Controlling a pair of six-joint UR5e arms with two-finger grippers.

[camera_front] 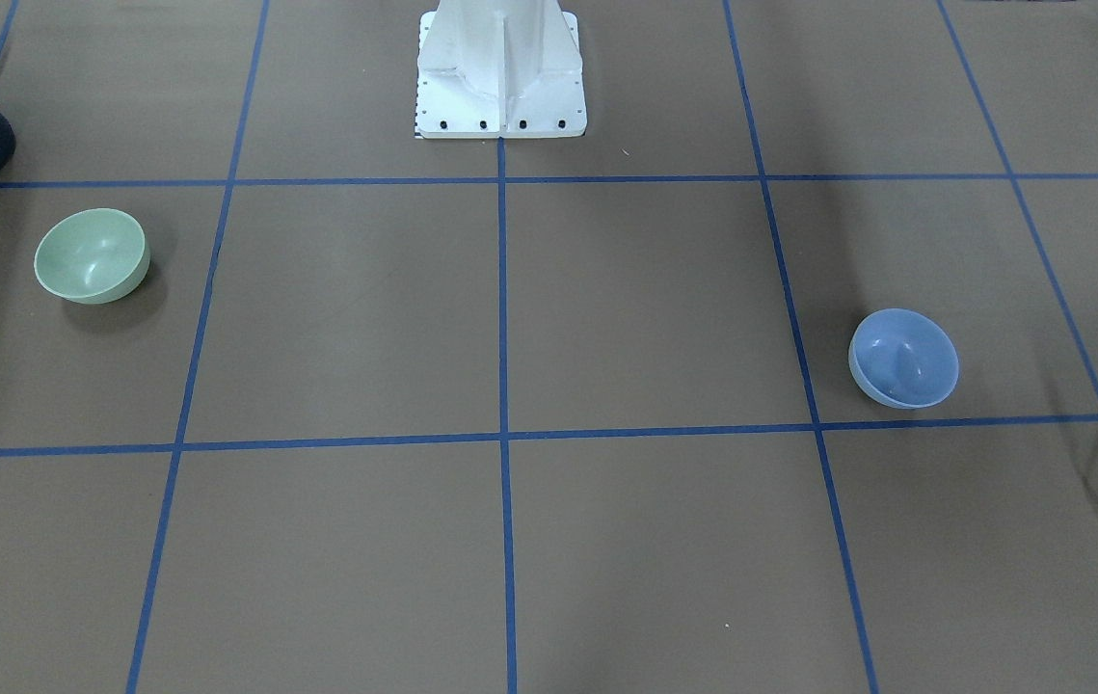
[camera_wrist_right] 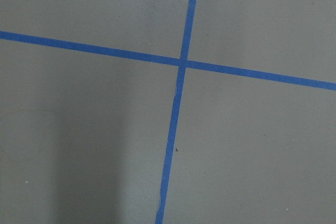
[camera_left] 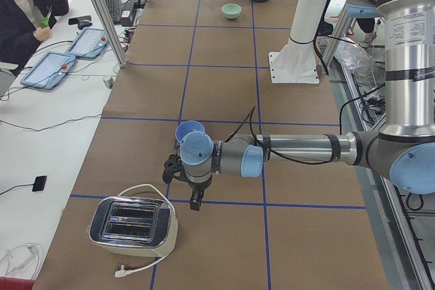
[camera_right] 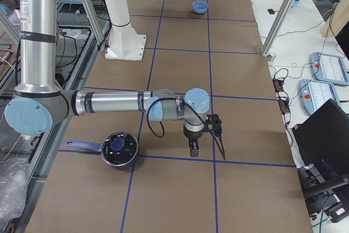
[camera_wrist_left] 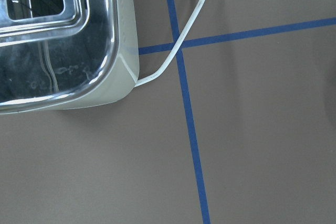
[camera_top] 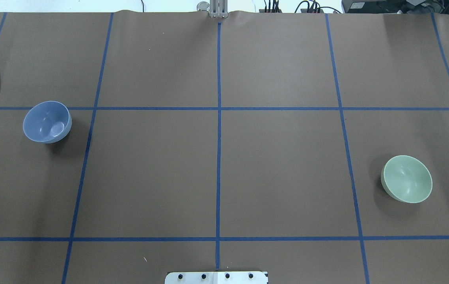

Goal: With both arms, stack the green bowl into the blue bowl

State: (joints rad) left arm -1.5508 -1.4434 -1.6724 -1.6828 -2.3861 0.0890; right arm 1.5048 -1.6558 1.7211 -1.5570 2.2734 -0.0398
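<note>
Fingers of the left gripper [camera_left: 194, 198] and the right gripper [camera_right: 206, 150] are showing only in the side views, pointing down over the table [camera_top: 279, 177], and they are standing wide open. The green bowl [camera_top: 407, 179] is sitting upright on the robot's right and the blue bowl [camera_top: 47, 122] on its left, well apart. The left gripper is hanging near a toaster [camera_left: 132, 225], the right near a dark pot [camera_right: 119, 149].

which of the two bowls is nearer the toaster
The small round periwinkle-blue plastic bowl, just beyond the chrome toaster; the mint-green bowl sits at the far end.
</note>
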